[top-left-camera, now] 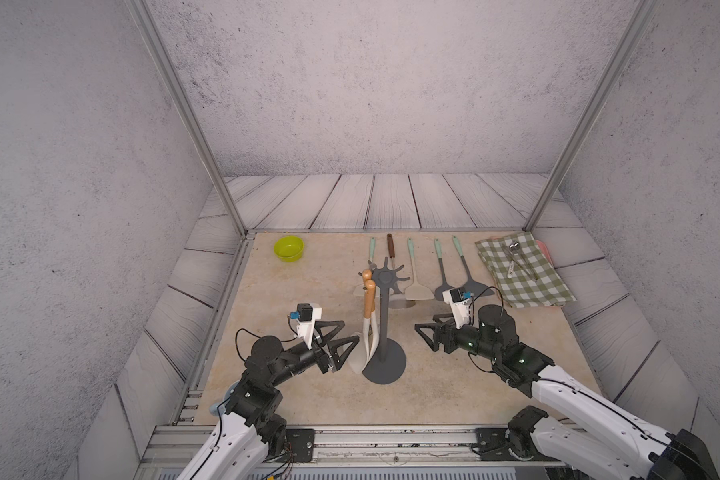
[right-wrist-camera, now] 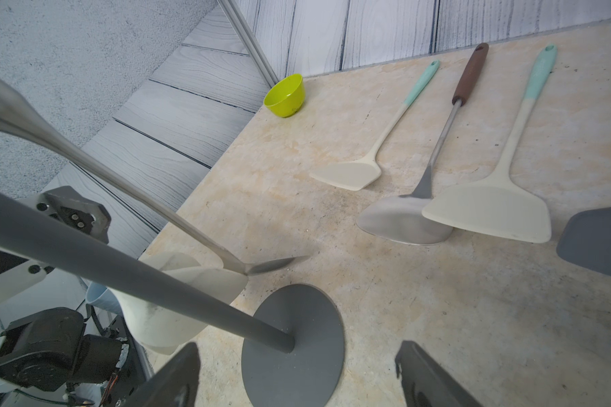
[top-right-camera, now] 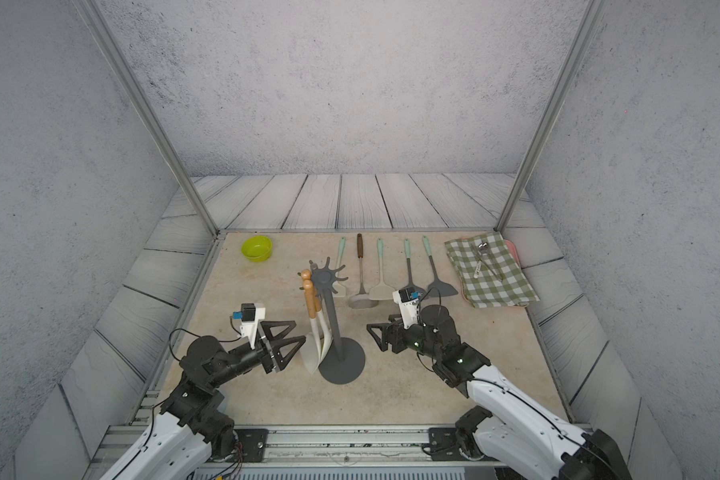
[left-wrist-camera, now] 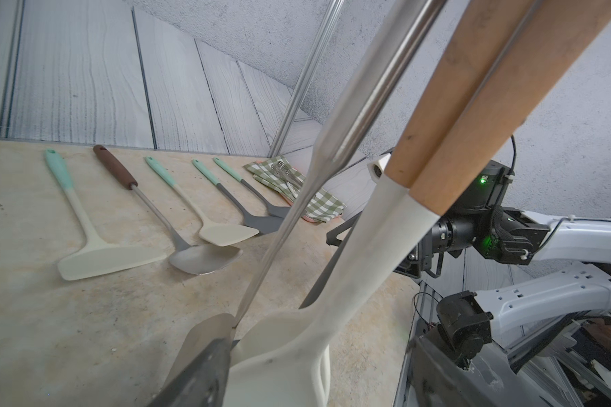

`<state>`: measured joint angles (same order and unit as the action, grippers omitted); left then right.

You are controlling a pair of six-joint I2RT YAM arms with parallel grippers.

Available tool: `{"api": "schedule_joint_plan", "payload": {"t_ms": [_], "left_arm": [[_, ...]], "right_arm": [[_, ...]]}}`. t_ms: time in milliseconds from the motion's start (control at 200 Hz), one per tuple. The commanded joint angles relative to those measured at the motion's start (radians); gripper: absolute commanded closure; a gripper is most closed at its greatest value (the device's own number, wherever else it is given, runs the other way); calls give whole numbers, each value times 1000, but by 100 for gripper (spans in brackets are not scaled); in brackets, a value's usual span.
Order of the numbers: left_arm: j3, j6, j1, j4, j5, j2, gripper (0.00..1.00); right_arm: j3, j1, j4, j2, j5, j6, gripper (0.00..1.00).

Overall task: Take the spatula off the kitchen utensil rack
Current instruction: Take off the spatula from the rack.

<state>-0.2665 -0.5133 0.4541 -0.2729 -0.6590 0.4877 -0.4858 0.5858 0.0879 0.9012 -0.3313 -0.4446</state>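
Left gripper point(top-left-camera: 350, 331): jaws apart, nothing clamped. Its black triangular truss fingers point(left-wrist-camera: 198, 370) straddle the low-hanging heads of the tools on the rack; can't tell whether they touch. Hanging tools: two cream silicone spatulas point(top-left-camera: 366, 332) with round tan wooden handles point(left-wrist-camera: 473, 105) and flat matte blades, plus one polished steel spatula point(left-wrist-camera: 364, 95) with a tubular handle and thin shaft. All three are on the prongs of the kitchen utensil rack point(top-left-camera: 385, 324), mid-table: matte dark grey, flat round base point(right-wrist-camera: 297, 373), slim upright pole, spoked top disc point(top-left-camera: 385, 276). Right gripper point(top-left-camera: 422, 337): jaws also apart, empty, facing the pole from the other side, not touching it. Behind the rack, flat on the mottled beige stone-look table point(top-left-camera: 308, 299), lies a row: mint-handled cream spatulas point(left-wrist-camera: 110, 259), a brown-handled steel spatula point(left-wrist-camera: 205, 259), and dark grey spatulas point(left-wrist-camera: 261, 223). A glossy lime bowl point(top-left-camera: 289, 248) is in the far corner, with a green checked cloth point(top-left-camera: 533, 282) opposite.
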Motion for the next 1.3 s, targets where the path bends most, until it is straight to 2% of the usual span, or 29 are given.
{"api": "schedule_joint_plan", "payload": {"t_ms": [0,315,500,681,736,1166,1296], "left_arm": [[-50,48,21,-19,-48,39,19],[-122,162,77,21,35,178,27],[-147,186,102,21,16,228,42],[-168,206,131,37,6,257,48],[-172,211,135,43,9,263,53],[-191,219,146,121,41,204,81],[-197,220,163,177,75,154,85]], "right_arm": [[12,-3,20,-4,5,1,11],[14,-4,13,-19,2,3,11],[13,-4,13,-19,-1,3,11],[12,-4,13,-22,-8,1,11],[12,-4,15,-21,-8,1,11],[15,-3,17,-24,-18,-2,11],[15,-3,21,-22,-21,-3,11]]}}
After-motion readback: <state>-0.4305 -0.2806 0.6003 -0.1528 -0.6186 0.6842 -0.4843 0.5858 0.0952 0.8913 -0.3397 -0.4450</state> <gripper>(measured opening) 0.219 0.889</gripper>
